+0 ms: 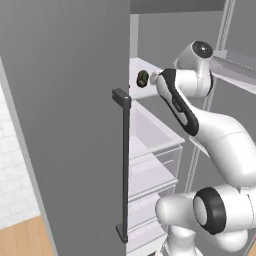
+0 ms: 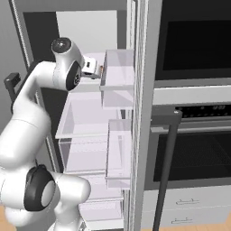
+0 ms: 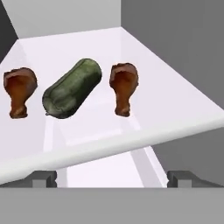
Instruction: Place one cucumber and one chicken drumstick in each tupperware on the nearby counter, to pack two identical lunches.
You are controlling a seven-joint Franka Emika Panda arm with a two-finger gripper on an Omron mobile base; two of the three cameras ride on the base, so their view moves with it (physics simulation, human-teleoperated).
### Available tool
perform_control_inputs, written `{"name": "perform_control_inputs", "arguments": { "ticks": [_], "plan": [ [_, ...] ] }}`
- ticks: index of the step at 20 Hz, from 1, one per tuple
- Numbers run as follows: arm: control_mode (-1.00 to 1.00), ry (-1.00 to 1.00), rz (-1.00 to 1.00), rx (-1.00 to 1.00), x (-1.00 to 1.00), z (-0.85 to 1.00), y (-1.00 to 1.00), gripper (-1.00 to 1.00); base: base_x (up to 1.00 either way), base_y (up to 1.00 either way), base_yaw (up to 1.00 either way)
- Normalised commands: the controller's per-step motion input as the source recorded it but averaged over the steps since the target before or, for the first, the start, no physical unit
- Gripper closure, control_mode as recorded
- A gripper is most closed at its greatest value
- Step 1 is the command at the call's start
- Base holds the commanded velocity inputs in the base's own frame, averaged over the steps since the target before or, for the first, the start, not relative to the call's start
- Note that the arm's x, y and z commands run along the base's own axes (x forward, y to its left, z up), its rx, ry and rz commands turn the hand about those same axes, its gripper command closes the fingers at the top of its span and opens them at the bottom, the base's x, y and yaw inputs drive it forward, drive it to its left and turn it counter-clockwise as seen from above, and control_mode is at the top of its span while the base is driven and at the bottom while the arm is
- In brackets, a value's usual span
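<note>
I have the end effector (image 3: 112,178) spread fully open and empty, level with the front edge of a white fridge shelf (image 3: 175,105). On that shelf a dark green cucumber (image 3: 72,88) lies between two chicken drumsticks, one at its left (image 3: 19,89), one at its right (image 3: 123,85).

A: Where does the cucumber (image 3: 71,89) lie?
B: On the fridge shelf (image 3: 175,105), tilted, between two drumsticks.
A: Which sides?
B: In the hand view, one drumstick (image 3: 19,89) lies left of it, the other drumstick (image 3: 123,85) just right, both apart from it.
</note>
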Motion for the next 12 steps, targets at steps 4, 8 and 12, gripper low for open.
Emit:
{"name": "perform_control_inputs", "arguments": {
  "ticks": [4, 8, 12],
  "plan": [
    [-1.00, 0.00, 0.00, -0.01, 0.53, -0.30, 0.00, -1.00, 0.00, 0.00, 0.00],
    [-1.00, 0.00, 0.00, 0.00, 0.58, -0.11, -0.01, -1.00, 0.00, 0.00, 0.00],
    [-1.00, 0.00, 0.00, 0.00, 0.60, 0.00, -0.06, -1.00, 0.00, 0.00, 0.00]
  ]
}}
